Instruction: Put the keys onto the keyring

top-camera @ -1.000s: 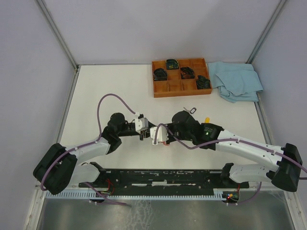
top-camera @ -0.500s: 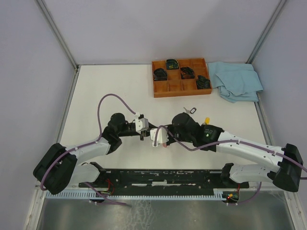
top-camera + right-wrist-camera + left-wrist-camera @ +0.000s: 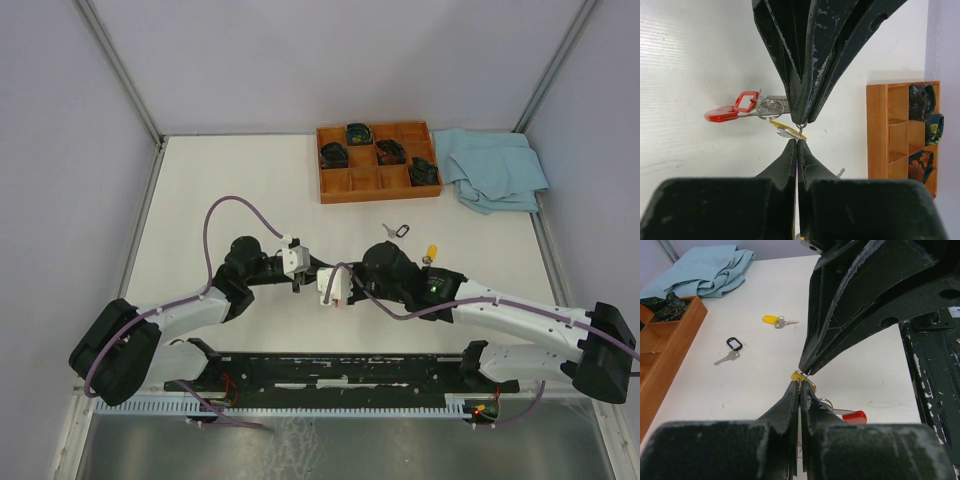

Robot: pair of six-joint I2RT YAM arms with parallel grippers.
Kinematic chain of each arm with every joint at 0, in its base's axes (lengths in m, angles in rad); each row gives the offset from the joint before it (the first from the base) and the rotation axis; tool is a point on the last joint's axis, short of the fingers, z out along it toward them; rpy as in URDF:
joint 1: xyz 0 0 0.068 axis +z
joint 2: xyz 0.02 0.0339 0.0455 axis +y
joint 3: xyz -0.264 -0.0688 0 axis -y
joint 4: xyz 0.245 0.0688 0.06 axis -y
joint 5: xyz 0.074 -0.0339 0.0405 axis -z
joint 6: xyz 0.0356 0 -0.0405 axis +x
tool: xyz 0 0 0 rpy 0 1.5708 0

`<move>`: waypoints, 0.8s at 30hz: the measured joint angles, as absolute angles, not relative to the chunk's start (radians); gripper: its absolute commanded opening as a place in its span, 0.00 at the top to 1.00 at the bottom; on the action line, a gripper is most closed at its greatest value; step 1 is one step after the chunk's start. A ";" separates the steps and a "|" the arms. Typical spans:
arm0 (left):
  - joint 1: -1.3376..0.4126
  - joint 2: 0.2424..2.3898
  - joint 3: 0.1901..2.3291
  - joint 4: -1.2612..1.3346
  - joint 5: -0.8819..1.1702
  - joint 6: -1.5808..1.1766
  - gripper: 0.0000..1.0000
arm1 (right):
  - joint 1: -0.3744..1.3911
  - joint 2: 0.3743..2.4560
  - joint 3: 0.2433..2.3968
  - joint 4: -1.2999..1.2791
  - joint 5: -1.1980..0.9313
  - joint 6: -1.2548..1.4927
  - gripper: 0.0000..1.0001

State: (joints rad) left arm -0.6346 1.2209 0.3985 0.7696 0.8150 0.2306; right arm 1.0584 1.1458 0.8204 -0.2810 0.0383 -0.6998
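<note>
At the middle of the surface [image 3: 200,200] the left gripper [image 3: 799,384] and right gripper [image 3: 797,144] meet tip to tip, both with jaws pressed together; a yellow key [image 3: 782,125] lies at the tips, whether nipped cannot be told; the keyring [image 3: 769,106] lies just beside it, clear in the right wrist view, half hidden in the left; the left wrist view, not the right, shows a second yellow key [image 3: 771,319] farther out.
</note>
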 measured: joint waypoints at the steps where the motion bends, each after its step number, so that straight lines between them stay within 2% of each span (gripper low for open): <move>1: -0.635 1.221 0.398 0.771 0.815 0.231 0.97 | 1.058 1.146 0.818 -0.276 0.038 -0.698 0.99; 19: -0.634 1.221 0.389 0.830 0.815 0.190 0.97 | 1.035 1.174 0.749 -0.115 0.007 -0.639 0.99; 22: -0.634 1.221 0.387 0.832 0.813 0.190 0.97 | 1.031 1.173 0.735 -0.088 0.004 -0.630 0.93; 24: -0.634 1.221 0.386 0.832 0.811 0.190 0.97 | 1.031 1.168 0.723 -0.072 0.003 -0.623 0.83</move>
